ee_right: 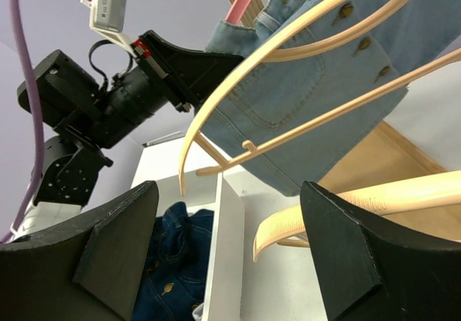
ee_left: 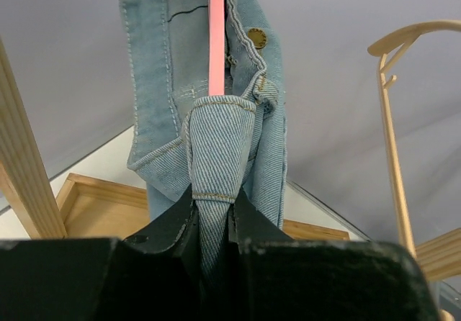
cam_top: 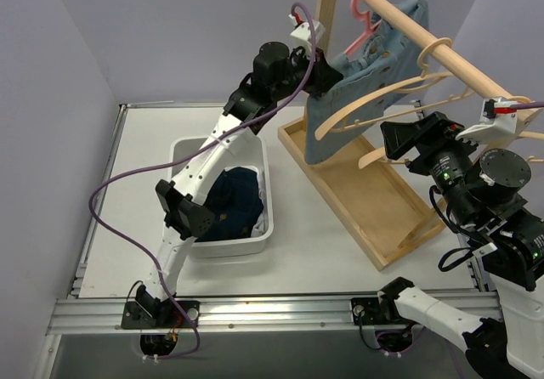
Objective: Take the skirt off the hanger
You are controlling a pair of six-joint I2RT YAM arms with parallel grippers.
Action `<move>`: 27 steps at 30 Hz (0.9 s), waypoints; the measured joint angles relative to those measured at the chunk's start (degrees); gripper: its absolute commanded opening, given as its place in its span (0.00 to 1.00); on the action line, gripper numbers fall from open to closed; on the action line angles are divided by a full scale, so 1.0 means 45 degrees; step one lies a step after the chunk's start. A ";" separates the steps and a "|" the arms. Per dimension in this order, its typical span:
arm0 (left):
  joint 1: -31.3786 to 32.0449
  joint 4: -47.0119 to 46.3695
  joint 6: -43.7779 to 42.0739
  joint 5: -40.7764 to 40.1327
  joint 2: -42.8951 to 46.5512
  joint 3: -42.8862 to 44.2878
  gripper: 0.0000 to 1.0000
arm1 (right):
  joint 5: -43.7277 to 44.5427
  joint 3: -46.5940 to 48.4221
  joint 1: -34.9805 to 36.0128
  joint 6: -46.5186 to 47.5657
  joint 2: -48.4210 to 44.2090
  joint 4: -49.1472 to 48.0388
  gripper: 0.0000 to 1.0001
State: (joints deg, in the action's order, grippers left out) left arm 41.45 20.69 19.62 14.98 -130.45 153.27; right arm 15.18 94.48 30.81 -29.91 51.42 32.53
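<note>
A light blue denim skirt [cam_top: 367, 69] hangs on a pink hanger [cam_top: 364, 3] from the wooden rail. It also shows in the left wrist view [ee_left: 209, 91] and the right wrist view [ee_right: 317, 83]. My left gripper [cam_top: 327, 75] is shut on a fold of the skirt's waistband [ee_left: 215, 191], pinched between both fingers, with the pink hanger arm [ee_left: 215, 33] just above. My right gripper [cam_top: 406, 141] is open and empty, below the bare wooden hangers [ee_right: 288, 62], apart from the skirt.
A white bin [cam_top: 259, 188] holds dark blue denim clothes [cam_top: 234, 200] on the table's left half. The wooden rack base [cam_top: 374, 200] and upright post [cam_top: 325, 5] stand to its right. Several bare wooden hangers [cam_top: 399, 90] hang on the rail [cam_top: 442, 48] to the right.
</note>
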 measured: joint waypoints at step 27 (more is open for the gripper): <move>-0.0491 0.1569 -0.0102 0.2419 0.4813 -0.4697 0.02 | -0.0903 0.0272 0.0000 0.1156 0.1681 0.0097 0.76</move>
State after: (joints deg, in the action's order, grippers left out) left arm 39.24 27.75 19.16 25.87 -108.79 132.14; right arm 11.11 95.70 30.81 -24.71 58.98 32.97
